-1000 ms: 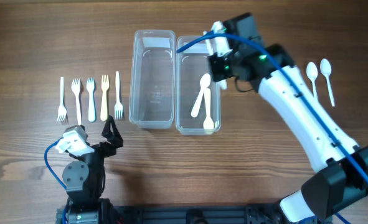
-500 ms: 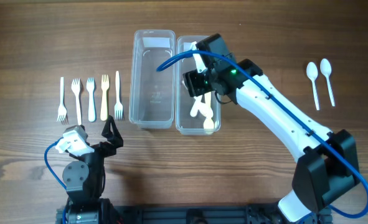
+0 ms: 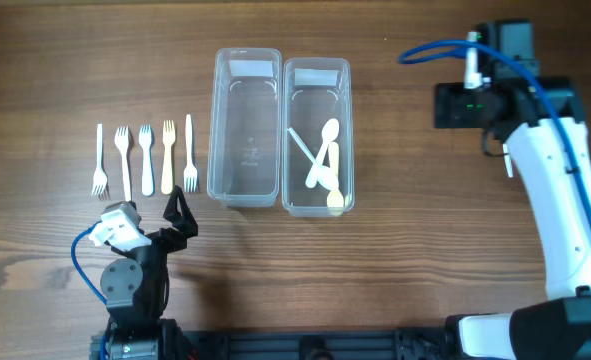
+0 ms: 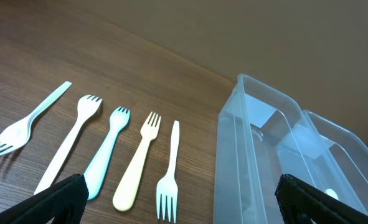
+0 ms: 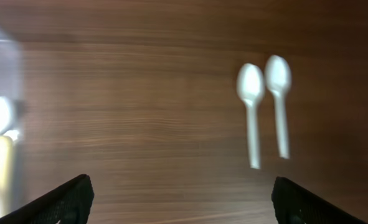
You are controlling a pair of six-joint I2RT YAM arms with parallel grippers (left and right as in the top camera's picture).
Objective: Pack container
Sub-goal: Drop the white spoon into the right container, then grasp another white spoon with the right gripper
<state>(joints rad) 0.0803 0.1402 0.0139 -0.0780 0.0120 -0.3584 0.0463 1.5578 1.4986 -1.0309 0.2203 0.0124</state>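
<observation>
Two clear containers stand side by side. The left container (image 3: 245, 125) (image 4: 252, 155) is empty; the right container (image 3: 343, 120) (image 4: 342, 155) holds three crossed spoons (image 3: 325, 160). Several plastic forks (image 3: 145, 158) (image 4: 140, 158) lie in a row left of them. My left gripper (image 3: 180, 215) (image 4: 184, 202) hangs open over the table just in front of the forks, with nothing in it. Open and empty too, my right gripper (image 3: 453, 106) (image 5: 184, 202) hovers over bare wood right of the containers. Two white spoons (image 5: 264, 109) lie ahead of it; the arm hides them in the overhead view.
The right arm's white link (image 3: 560, 210) runs down the table's right side. The left arm's base (image 3: 130, 285) sits at the front left. In the right wrist view the right container's blurred end (image 5: 0, 134) shows at the left edge.
The right gripper opened over the right container, leaving a third spoon inside, then swung away to the upper right. The left arm has not moved.
</observation>
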